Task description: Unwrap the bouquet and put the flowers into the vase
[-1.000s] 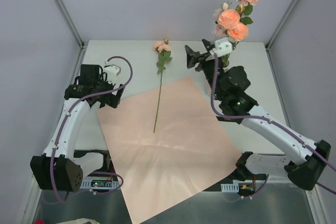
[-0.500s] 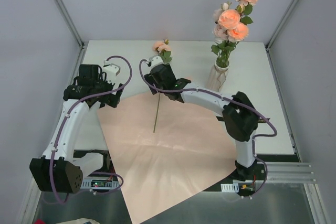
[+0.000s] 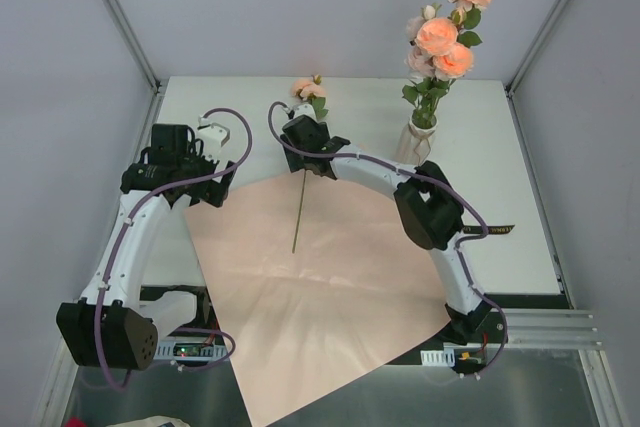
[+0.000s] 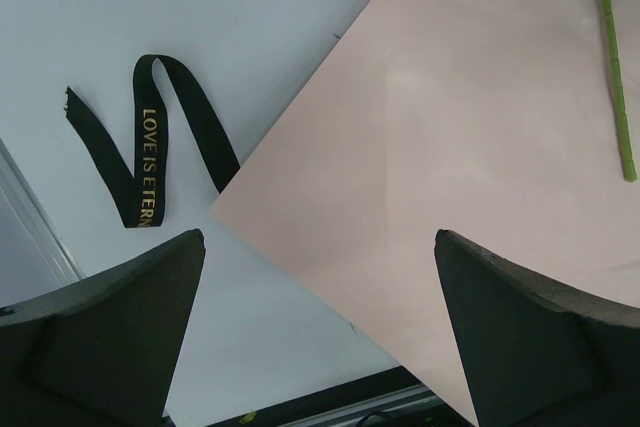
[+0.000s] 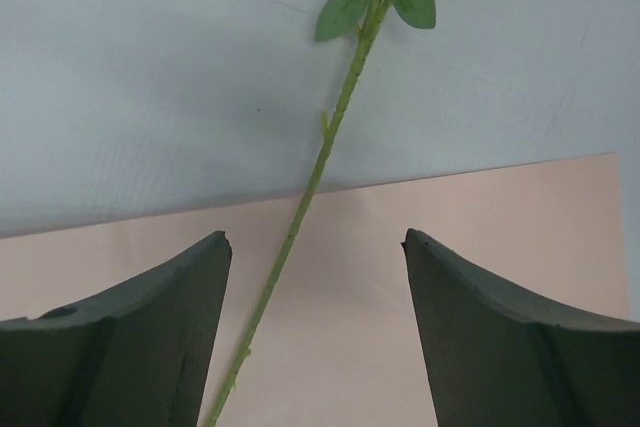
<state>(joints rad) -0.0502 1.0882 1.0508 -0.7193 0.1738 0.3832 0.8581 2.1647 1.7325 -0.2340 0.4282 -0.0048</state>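
Top external view shows us the main change. A second ago the right claw [image 3: 305, 137] was up beside the vase [image 3: 415, 147], close to the flowers [image 3: 440, 42] standing in it. Since then the arm has swung away across the desk [image 3: 500, 147], and the claw now hangs over the last rose [image 3: 300, 202]. That rose lies flat, its bloom on the bare desk just beyond the claw and its stem running back under the claw onto the pink paper [image 3: 320, 287]. The vase now sits well off to that claw's right.

From the right wrist we see the right claw [image 5: 315, 237] standing wide, one jaw on either side of the green stem [image 5: 326, 129], touching nothing and holding nothing.

The left claw [image 3: 200, 190] has not moved. Its own view shows the left claw [image 4: 318, 237] fully spread and empty above a corner of the paper, with the loose black ribbon [image 4: 145, 162] ahead of it to the left.

We judge the unwrapping done and all but one stem delivered. What remains is to come down on this thin stem, close on it and carry it to the vase. Because it lies flat against the sheet, we expect the pickup to be fiddly.
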